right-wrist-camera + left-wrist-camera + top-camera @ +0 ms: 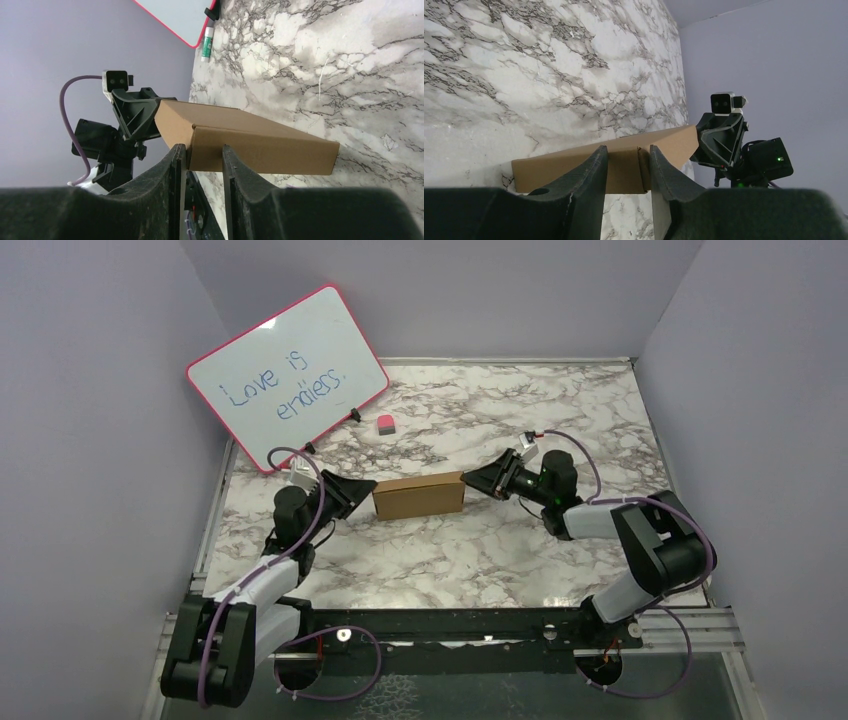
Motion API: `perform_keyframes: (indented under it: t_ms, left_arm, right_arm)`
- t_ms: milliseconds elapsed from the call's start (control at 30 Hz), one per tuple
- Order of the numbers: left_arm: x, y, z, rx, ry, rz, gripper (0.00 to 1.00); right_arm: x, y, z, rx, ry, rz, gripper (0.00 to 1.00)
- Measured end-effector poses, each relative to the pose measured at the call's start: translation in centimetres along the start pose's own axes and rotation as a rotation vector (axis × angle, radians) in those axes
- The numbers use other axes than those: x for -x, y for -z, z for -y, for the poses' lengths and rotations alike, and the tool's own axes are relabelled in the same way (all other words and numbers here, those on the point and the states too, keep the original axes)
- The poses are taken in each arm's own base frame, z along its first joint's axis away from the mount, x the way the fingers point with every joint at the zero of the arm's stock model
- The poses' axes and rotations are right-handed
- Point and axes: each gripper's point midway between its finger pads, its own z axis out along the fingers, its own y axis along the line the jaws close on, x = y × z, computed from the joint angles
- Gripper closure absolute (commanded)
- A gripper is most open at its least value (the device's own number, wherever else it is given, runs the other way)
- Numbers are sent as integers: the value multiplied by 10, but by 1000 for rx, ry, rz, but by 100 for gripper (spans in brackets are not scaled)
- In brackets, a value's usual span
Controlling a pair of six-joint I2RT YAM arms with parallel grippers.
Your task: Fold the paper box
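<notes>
Two ends, top view: I see the box on the table, long axis left–right. The left gripper and right gripper are each at one end, equally near.
Left wrist: jaws narrowly apart at the end face; I cannot tell if they pinch it.
Right wrist: likewise, cannot tell.
Writing: whiteboard reads "Love is endless."; box unmarked.
</notes>
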Motion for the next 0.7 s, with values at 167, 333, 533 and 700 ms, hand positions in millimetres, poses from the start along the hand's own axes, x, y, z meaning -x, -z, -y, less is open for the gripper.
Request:
perform_keyframes:
  t_ms: [167,333,533,700]
  left_arm:
    - [0,-1,-5,1,-25,15,87]
    - [2,-4,-6,13,-85,25,87]
    - [7,-13,-2,72,-199,63,91]
    - [3,-28,3,98,-266,72,96]
  right_arm:
    - [1,-1,2,5,48,4,77]
    - [3,-2,3,15,114,16,80]
    - [12,-4,2,12,168,50,82]
    - [25,-1,4,-14,189,92,83]
